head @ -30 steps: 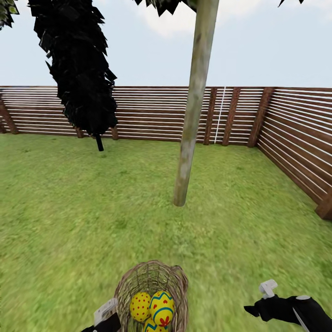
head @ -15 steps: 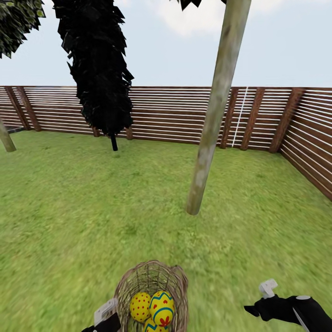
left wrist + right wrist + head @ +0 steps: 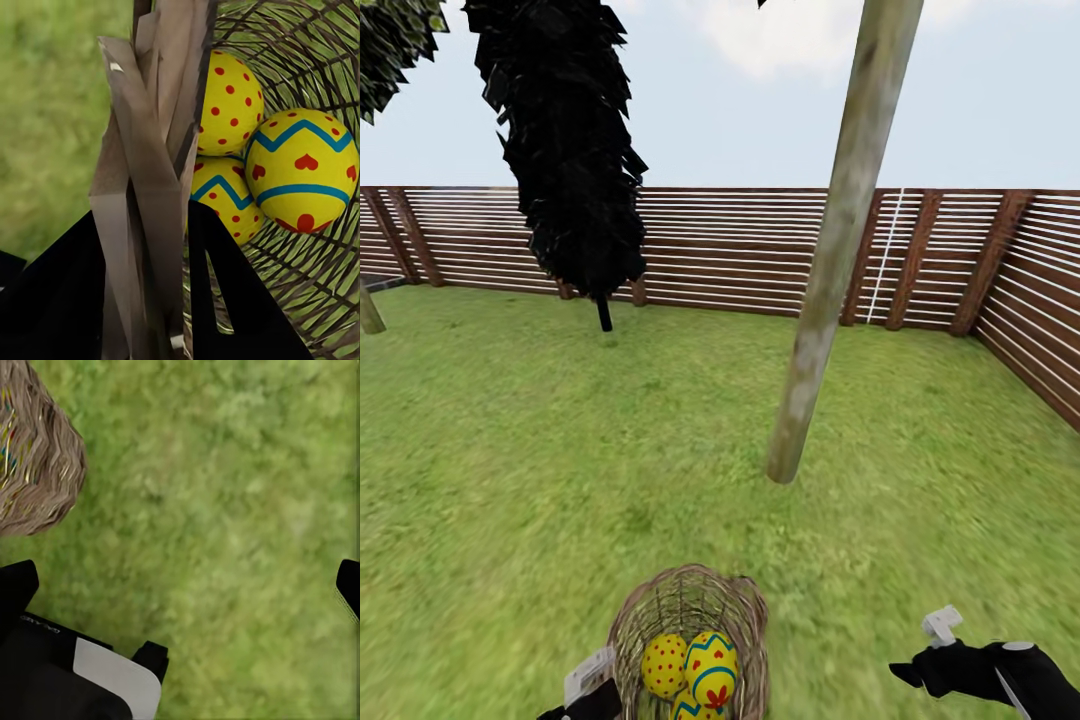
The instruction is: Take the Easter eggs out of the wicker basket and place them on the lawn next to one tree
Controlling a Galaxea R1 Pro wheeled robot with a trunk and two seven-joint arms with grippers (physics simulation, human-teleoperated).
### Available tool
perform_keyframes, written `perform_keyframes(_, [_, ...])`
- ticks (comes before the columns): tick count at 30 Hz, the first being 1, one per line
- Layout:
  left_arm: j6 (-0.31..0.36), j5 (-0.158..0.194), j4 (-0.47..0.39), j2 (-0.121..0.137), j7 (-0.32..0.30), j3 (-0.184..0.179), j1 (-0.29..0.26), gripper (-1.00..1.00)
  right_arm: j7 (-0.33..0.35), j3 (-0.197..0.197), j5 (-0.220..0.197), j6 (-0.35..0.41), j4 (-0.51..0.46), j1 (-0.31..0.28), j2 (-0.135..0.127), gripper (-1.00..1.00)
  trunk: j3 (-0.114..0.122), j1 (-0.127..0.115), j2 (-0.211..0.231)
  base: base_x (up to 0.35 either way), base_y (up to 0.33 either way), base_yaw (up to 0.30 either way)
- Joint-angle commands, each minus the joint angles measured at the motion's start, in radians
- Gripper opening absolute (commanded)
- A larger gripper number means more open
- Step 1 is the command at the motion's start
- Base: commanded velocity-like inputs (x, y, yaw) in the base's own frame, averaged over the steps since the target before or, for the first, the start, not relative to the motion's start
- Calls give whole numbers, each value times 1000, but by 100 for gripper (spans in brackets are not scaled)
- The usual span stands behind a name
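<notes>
- Woven brown wicker basket (image 3: pixel 690 620), open weave, rough, thick braided rim.
- Inside the basket, three smooth, faintly glossy painted eggs (image 3: pixel 300 169).
- Beyond the basket, mottled, matt green lawn (image 3: pixel 510 450).
- Past it, smooth, bare, pale mottled tree trunk (image 3: pixel 830 260).
- Behind the trunk, brown wooden slat fence (image 3: pixel 740 250).
</notes>
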Motion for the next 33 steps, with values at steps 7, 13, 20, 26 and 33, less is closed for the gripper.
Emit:
perform_keyframes(7, [7, 9, -2, -1, -4, 7, 0, -100, -1, -5, 8, 5, 7, -1, 1, 100, -1, 1, -1, 340, 0, 0])
perform_keyframes(13, [7, 9, -2, -1, -3, 7, 0, -100, -3, -5, 7, 3, 8, -1, 2, 100, -1, 1, -1, 340, 0, 0])
perform_keyframes(20, [9, 9, -10, -1, -3, 9, 0, -100, -3, -3, 10, 3, 28, -1, 1, 100, -1, 1, -1, 340, 0, 0])
perform_keyframes(26, [9, 9, -16, 1, -3, 10, 0, -100, -3, -3, 10, 3, 28, -1, 1, 100, -1, 1, -1, 340, 0, 0])
perform_keyframes(33, [9, 9, -16, -1, -3, 10, 0, -100, -3, -4, 9, 0, 28, -1, 1, 100, -1, 1, -1, 340, 0, 0])
